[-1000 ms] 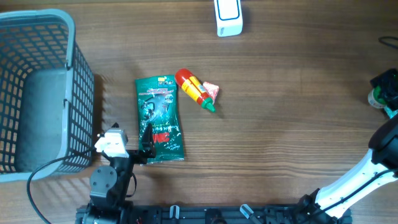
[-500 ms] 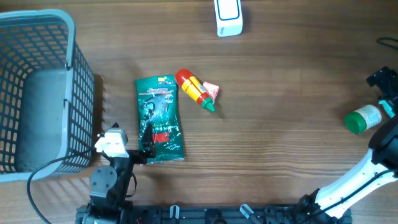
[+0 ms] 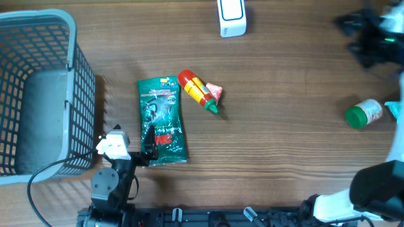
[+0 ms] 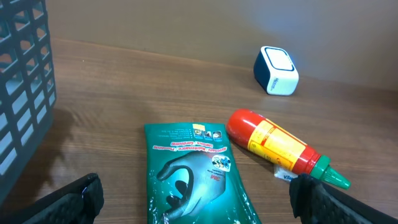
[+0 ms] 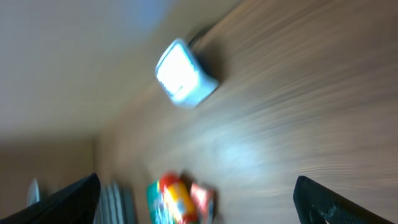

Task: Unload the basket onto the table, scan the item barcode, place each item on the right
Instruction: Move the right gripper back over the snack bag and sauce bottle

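Overhead view, left to right. A grey mesh basket [image 3: 74,94] fills the upper left. Below it, at the lower edge, the left gripper [image 4: 198,190] stands with fingers spread wide and holds nothing, its tips at the lower end of a green glove packet [image 3: 162,120]. Just right of the packet lies a red and yellow sauce bottle [image 3: 197,91], touching a pink sachet [image 3: 216,92]. The white scanner [image 3: 231,17] sits at top centre. At upper right the right gripper [image 5: 196,193] is likewise spread and empty. Below it, well apart, a small green-capped bottle [image 3: 363,114] lies on its side at the right edge.

We judge any of these goods may be the item to scan.

Risks:
- The flat packet may slide under the fingers instead of lifting.
- Either bottle may roll when nudged, the right one towards the table edge.
- A code turned away from the scanner would not read.

We see no barcode in any view. The right gripper is a dark smear overhead, its wrist view is badly blurred, and the sachet is half covered.
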Robot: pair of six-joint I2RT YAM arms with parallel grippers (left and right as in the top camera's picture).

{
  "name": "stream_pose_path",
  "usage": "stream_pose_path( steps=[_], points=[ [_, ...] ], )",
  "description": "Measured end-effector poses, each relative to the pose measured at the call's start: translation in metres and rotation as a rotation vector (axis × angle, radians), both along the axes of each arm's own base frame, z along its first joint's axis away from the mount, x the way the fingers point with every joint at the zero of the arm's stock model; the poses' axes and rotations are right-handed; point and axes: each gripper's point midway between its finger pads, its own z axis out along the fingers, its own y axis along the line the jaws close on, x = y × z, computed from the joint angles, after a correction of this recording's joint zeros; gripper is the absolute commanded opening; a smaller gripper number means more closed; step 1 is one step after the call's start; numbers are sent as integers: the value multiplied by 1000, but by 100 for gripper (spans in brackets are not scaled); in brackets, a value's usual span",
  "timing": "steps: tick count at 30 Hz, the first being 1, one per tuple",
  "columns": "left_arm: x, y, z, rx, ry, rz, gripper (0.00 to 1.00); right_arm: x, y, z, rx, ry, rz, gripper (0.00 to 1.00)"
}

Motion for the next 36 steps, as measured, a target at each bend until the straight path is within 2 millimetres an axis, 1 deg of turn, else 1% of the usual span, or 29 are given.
stream_pose_path(
  steps=[1,2,4,5,7,9,10,11,13,14,15,18,20,22,24,26,28,30,31,32,34,36],
  points=[
    [0,0,0,0,0,0,100,0,31,0,-13,-11,83,100],
    [0,0,0,0,0,0,100,-1,86,-1,-72,-42,225,100],
    [0,0,0,0,0,0,100,-6,121,-3,-117,-70,317,100],
    [0,0,0,0,0,0,100,-9,163,-8,-221,-101,386,100],
    [0,0,0,0,0,0,100,-14,203,-16,-319,-139,454,100],
    [0,0,0,0,0,0,100,-20,247,-31,-410,-179,545,100],
    [0,0,0,0,0,0,100,-25,269,-42,-443,-191,601,100],
    [0,0,0,0,0,0,100,-32,293,-62,-487,-192,674,100],
    [0,0,0,0,0,0,100,-35,314,-91,-557,-187,739,100],
    [0,0,0,0,0,0,100,-33,322,-109,-611,-181,752,100],
    [0,0,0,0,0,0,100,-33,326,-122,-648,-167,763,100],
    [0,0,0,0,0,0,100,-34,333,-170,-818,-119,779,100],
    [0,0,0,0,0,0,100,-39,335,-194,-934,-106,797,99],
    [0,0,0,0,0,0,100,-41,339,-199,-1009,-123,804,96],
    [0,0,0,0,0,0,100,-39,343,-197,-1097,-164,785,91],
    [0,0,0,0,0,0,100,-36,339,-200,-1159,-168,763,90],
    [0,0,0,0,0,0,100,-33,331,-209,-1222,-149,746,89],
    [0,0,0,0,0,0,100,-32,322,-223,-1277,-117,745,88],
    [0,0,0,0,0,0,100,-32,319,-233,-1305,-97,750,87],
    [0,0,0,0,0,0,100,-33,317,-237,-1321,-88,757,84],
    [0,0,0,0,0,0,100,-35,318,-238,-1341,-93,757,81],
    [0,0,0,0,0,0,100,-36,320,-235,-1367,-104,750,75]
  ],
)
